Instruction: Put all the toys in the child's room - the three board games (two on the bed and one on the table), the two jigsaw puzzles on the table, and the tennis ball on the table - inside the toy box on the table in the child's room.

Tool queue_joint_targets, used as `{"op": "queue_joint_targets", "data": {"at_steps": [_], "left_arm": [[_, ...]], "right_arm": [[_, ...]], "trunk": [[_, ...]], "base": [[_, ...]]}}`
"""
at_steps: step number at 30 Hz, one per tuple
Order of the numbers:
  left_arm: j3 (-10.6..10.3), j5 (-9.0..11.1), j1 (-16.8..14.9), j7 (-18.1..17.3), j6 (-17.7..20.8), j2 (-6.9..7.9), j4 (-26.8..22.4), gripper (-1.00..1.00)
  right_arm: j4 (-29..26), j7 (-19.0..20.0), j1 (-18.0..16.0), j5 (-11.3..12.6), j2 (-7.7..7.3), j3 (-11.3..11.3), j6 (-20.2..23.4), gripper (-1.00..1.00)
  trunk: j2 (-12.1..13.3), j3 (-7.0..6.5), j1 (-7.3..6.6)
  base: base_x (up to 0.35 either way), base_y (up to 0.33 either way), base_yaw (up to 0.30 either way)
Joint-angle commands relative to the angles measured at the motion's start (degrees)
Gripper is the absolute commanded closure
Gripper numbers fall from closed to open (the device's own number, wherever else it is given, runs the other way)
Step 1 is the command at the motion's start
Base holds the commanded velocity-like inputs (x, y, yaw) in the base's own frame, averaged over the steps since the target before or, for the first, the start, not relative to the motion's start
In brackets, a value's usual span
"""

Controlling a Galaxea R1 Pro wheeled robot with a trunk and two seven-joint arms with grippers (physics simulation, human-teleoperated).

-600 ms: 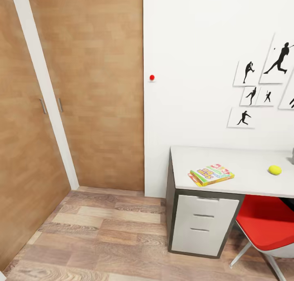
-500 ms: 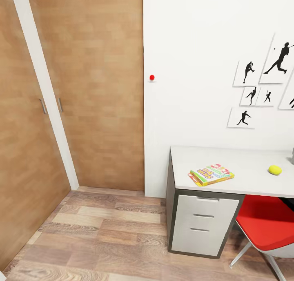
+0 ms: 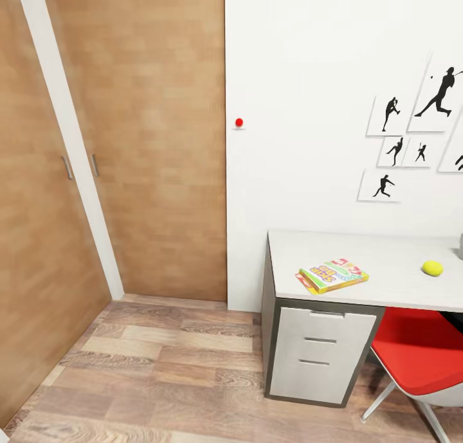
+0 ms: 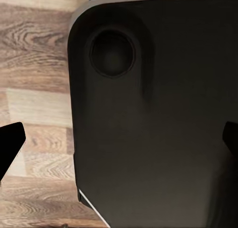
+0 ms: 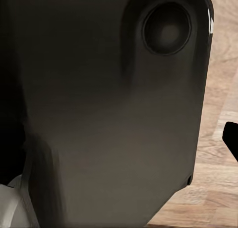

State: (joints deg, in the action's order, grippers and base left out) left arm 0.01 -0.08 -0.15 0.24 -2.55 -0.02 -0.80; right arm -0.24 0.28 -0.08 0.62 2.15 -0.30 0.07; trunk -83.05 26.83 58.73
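At about four o'clock from my head camera, on the table (image 3: 386, 250): one board game (image 3: 332, 275), long axis running three-to-nine, tennis ball (image 3: 432, 268) beyond at three; both grippers stowed low, jaw state untellable, neither arm evidently nearer.

Ahead of me stand wooden wardrobe doors (image 3: 128, 141) with slim metal handles (image 3: 94, 165), meeting a white wall (image 3: 308, 57). A small red knob (image 3: 239, 122) sits on that wall. Black baseball-player silhouette pictures (image 3: 411, 134) hang further right. A red chair (image 3: 418, 356) stands on the wood-plank floor (image 3: 167, 372), beside white drawers (image 3: 318, 353).
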Motion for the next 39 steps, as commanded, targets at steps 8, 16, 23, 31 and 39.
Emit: {"op": "queue_joint_targets", "data": {"at_steps": [8,16,23,31,39], "left_arm": [[0.16,-0.01,0.0,0.03,-2.37,0.01,0.01,-1.0],[0.01,-0.01,0.0,0.03,-2.64,0.01,0.0,-1.0],[0.13,-0.01,0.0,0.03,-2.67,0.01,0.0,-1.0],[0.16,-0.01,0.0,0.03,-2.66,0.02,0.0,-1.0],[0.36,0.01,0.0,0.01,-2.67,-0.4,0.0,-1.0]], "right_arm": [[-0.02,0.13,-0.01,0.16,0.0,-0.15,0.0,-1.0],[-0.02,0.22,-0.01,0.17,0.0,-0.24,0.0,-1.0],[-0.02,-0.27,-0.01,0.24,0.04,-0.25,0.01,-1.0],[-0.02,-0.36,-0.01,0.26,-0.03,-0.31,-0.39,-1.0],[-0.02,-0.37,-0.01,0.26,-0.13,-0.32,-0.99,-1.0]], "trunk": [[-0.02,-0.05,0.0],[-0.02,-0.06,0.0],[-0.02,-0.06,0.0],[-0.02,-0.06,0.0],[-0.02,-0.06,0.0]], "base": [[0.0,0.0,-0.201],[0.0,0.0,-0.272],[0.0,0.0,-0.27],[0.0,0.0,-0.267],[0.0,0.0,-0.267]]}}
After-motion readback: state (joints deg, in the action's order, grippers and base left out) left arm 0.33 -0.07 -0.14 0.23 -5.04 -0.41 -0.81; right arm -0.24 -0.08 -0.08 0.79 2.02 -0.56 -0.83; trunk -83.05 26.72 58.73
